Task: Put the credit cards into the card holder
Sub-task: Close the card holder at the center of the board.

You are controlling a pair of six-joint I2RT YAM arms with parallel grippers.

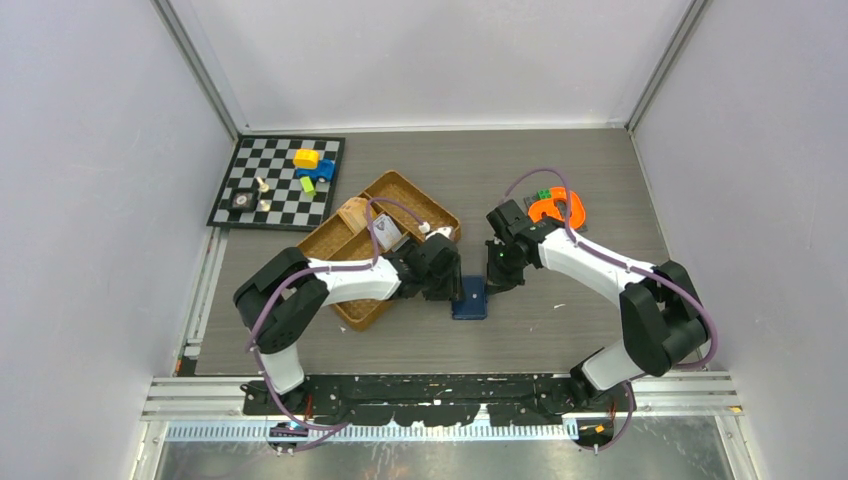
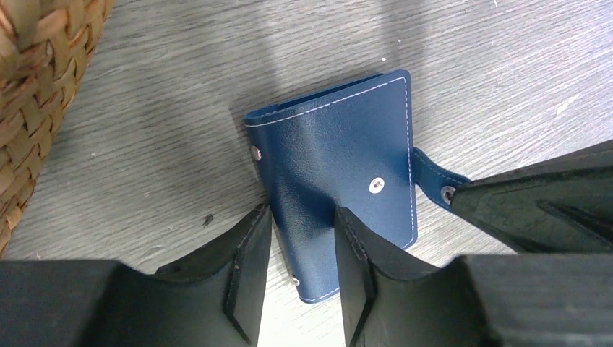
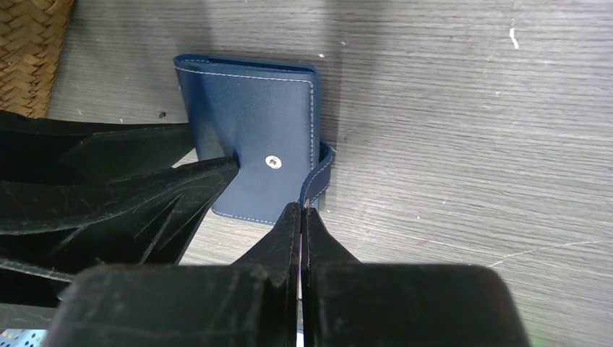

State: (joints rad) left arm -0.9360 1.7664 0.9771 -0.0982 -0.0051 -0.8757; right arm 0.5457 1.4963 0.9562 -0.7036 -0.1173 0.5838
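Step in hand, as judged: opening the card holder [image 1: 469,297], which lies folded flat just right of the woven tray [image 1: 400,178].

Right gripper [image 3: 301,210]: jaws pressed together, apparently pinching the snap tab [image 3: 323,168].

Left gripper [image 2: 302,217]: jaws part-spread astride the holder's left edge, with no evident grip.

Next move: peel the tab clear while the body is held down.

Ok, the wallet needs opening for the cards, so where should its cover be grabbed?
Probably the snap tab: unfastened, it sticks out past the wallet's edge on the right arm's side. Pinch it from that side; the cover itself lies flat with no lip.
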